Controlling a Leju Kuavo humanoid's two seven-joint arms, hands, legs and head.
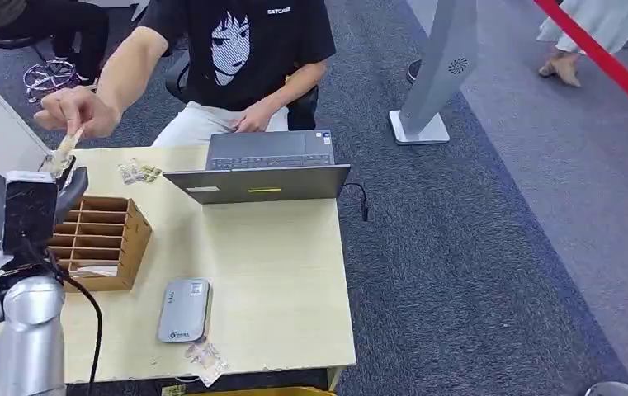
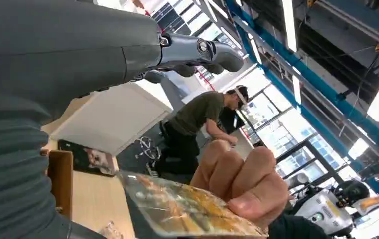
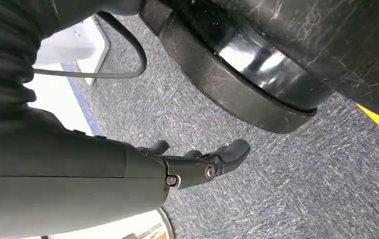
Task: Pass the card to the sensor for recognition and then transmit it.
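Note:
My left hand (image 1: 56, 183) is raised above the far left of the table, fingers (image 2: 197, 50) stretched out and apart. A person's hand (image 1: 79, 111) pinches a glossy card (image 1: 64, 149) right over it. In the left wrist view the card (image 2: 177, 206) lies between the person's fingers (image 2: 242, 179) and my thumb side; I cannot tell whether my hand touches it. The grey card sensor (image 1: 184, 309) lies flat near the table's front edge, well to the right of my hand. My right hand (image 3: 197, 162) hangs over grey carpet, fingers loosely bent, holding nothing.
A wooden compartment box (image 1: 100, 239) stands just under my left hand. A laptop (image 1: 261, 169) faces the seated person at the back of the table (image 1: 277, 272). Loose cards lie near the box (image 1: 139, 172) and at the front edge (image 1: 205, 361). A white stand (image 1: 438, 74) is on the carpet.

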